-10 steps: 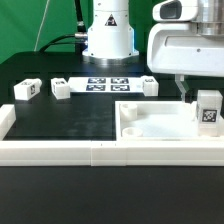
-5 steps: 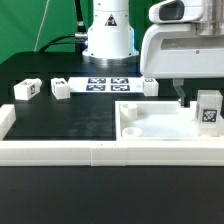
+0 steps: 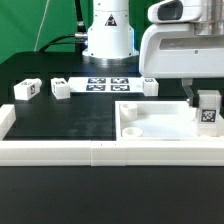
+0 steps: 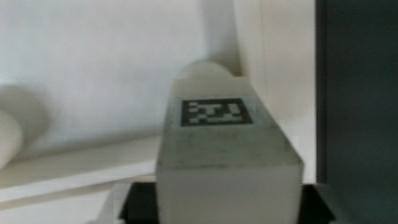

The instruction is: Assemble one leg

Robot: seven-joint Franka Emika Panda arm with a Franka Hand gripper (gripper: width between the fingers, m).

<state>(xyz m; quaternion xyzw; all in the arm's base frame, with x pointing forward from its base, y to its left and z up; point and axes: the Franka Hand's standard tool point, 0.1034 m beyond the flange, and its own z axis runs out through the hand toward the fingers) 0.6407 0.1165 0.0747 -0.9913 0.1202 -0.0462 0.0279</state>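
Observation:
A leg [image 3: 208, 109], a small white peg with a black-and-white tag, stands upright on the far right part of the large white panel [image 3: 160, 118]. My gripper [image 3: 200, 99] hangs over it with one dark finger [image 3: 189, 96] against its side. In the wrist view the leg [image 4: 221, 130] fills the gap between the two black fingers [image 4: 146, 200], which touch both of its sides. The gripper [image 4: 226, 206] is shut on the leg. Three more legs [image 3: 27, 88] [image 3: 62, 88] [image 3: 150, 84] lie on the black table behind.
The marker board [image 3: 105, 83] lies at the back by the robot base [image 3: 108, 35]. A white rail [image 3: 60, 151] runs along the front edge. The panel has a round hole [image 3: 130, 130] near its front left corner.
The visible finger has moved toward the exterior view's right, up against the leg. The leg has stayed in place on the panel.

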